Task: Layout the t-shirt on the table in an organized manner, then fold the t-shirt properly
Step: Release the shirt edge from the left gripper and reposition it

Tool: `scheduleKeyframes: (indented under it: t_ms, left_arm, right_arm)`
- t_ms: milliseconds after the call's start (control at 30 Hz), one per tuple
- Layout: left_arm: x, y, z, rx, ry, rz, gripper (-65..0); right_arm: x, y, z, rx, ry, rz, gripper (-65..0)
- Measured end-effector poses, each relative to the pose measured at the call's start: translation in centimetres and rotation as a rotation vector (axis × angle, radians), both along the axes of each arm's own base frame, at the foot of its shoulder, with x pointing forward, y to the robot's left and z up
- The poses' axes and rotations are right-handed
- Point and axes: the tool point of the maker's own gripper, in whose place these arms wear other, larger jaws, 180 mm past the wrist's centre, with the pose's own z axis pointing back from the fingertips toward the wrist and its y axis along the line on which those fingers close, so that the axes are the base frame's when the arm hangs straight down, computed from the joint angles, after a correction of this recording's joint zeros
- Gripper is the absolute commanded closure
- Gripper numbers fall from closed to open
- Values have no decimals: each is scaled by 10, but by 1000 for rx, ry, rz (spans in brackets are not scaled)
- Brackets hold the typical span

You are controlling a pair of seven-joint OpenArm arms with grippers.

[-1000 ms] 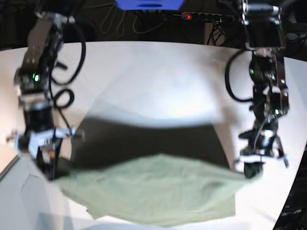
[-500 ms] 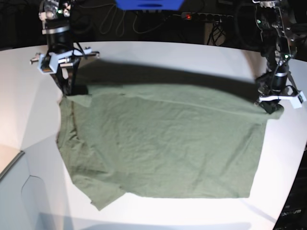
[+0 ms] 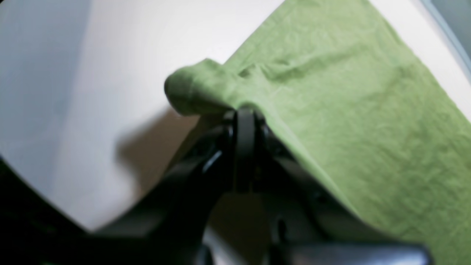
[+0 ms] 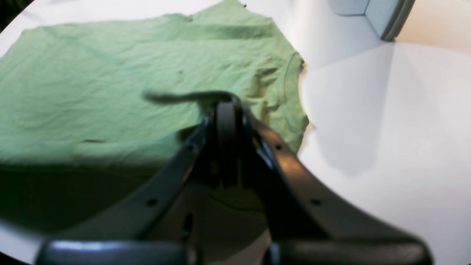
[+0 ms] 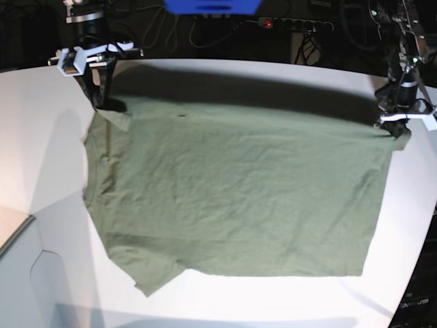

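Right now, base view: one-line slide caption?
Both grippers, left and right, pinch the t-shirt by its far edge, spread across the table.

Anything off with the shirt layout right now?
Mostly flat. The t-shirt has its near sleeve spread out, and its far corners are pinched up by the right hand and left hand.

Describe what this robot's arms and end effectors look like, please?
Both arms are mostly black metal with loose black cables. Each wrist carries a white bracket above a black end effector: the right end effector and left end effector. Up close, the fingers are curved black strips with small holes.
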Motion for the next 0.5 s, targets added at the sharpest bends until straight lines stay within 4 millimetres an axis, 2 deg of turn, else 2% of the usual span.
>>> scheduleKeyframes:
  t_ms: [367,500]
  left_arm:
    - [-9,0,-5,1,23,0,0]
    - [-19,1,-18,-12,59,9,0]
  right_arm:
    - [2,2,1,2,-6,4,0]
    - [0,2,-8,10,15,0,0]
